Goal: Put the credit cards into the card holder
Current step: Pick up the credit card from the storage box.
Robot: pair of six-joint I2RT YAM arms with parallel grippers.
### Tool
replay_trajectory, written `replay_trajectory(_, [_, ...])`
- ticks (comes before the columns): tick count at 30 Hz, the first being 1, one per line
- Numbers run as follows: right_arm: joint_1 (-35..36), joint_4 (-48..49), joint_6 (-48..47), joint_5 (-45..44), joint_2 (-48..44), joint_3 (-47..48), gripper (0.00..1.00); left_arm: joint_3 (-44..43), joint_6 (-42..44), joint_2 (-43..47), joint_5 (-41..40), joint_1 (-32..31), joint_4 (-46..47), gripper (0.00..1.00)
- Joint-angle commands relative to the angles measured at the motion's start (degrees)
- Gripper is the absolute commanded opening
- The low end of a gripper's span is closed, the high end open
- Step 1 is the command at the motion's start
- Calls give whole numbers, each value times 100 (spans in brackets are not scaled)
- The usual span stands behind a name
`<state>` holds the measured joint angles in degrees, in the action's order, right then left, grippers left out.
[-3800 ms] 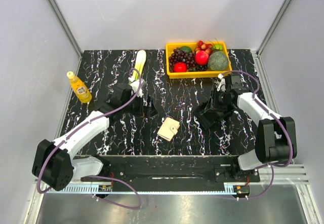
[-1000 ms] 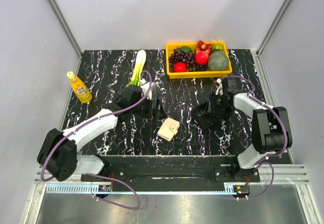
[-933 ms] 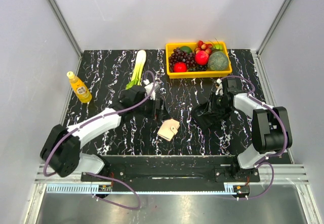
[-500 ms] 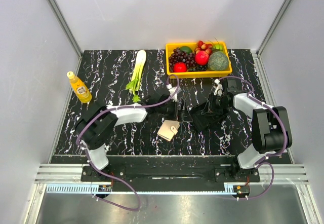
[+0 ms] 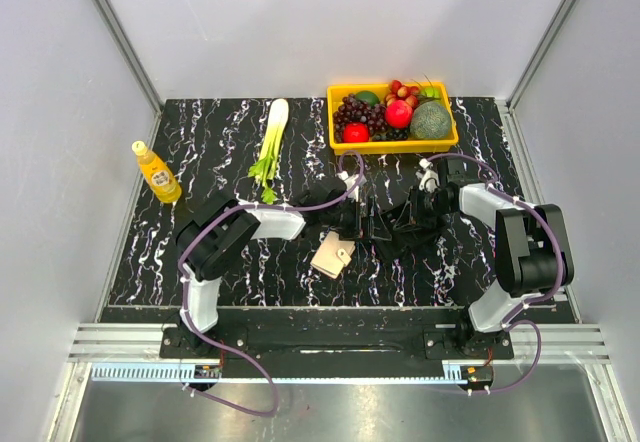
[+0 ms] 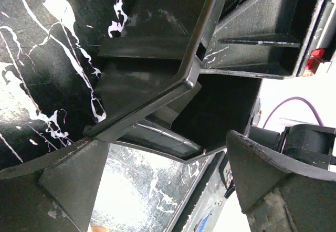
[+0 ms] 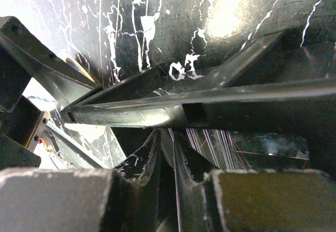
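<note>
Tan card holder [image 5: 333, 255] lies closed near the centre of the surface [image 5: 200, 142], at 7 o'clock of both grippers. The fingertip zone is black-on-black, so you can't make out what's there. Left gripper [image 5: 366, 224]: fingers spread. Right gripper [image 5: 386, 234]: cannot tell. The left arm swung in from 9 o'clock and the holder hasn't moved. The bottle [image 5: 157, 172] label is unreadable.

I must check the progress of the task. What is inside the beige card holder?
The card holder lies folded shut on the table, so only its beige outside shows. Its inside is covered; whether cards are in it cannot be seen.
</note>
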<state>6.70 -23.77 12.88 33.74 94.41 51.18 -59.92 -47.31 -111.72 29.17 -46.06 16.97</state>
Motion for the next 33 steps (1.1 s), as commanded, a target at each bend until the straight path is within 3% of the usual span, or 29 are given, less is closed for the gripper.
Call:
replay_trajectory(1, [68,21,-5,572,-256,15,20,-160,-191,-16,159,-25,693,95])
replay_trajectory(15, [209,-14,4,784,-134,-11,24,-301,-138,63,133,-25,667,85])
replay_trajectory(23, [367,-207,-32,73,-283,50,25,-292,-129,89,142,-17,676,79])
replay_trajectory(24, [393,-198,-6,-94,-326,50,26,-301,-121,89,150,-17,667,79])
replay_trajectory(26, [437,-224,-14,-200,-397,76,37,-301,-121,98,168,-8,667,79])
replay_trajectory(29, [438,-260,-5,-183,-546,129,34,-310,-121,98,194,10,658,78])
replay_trajectory(33, [438,-312,30,-78,-661,217,40,-319,-121,98,221,18,658,78])
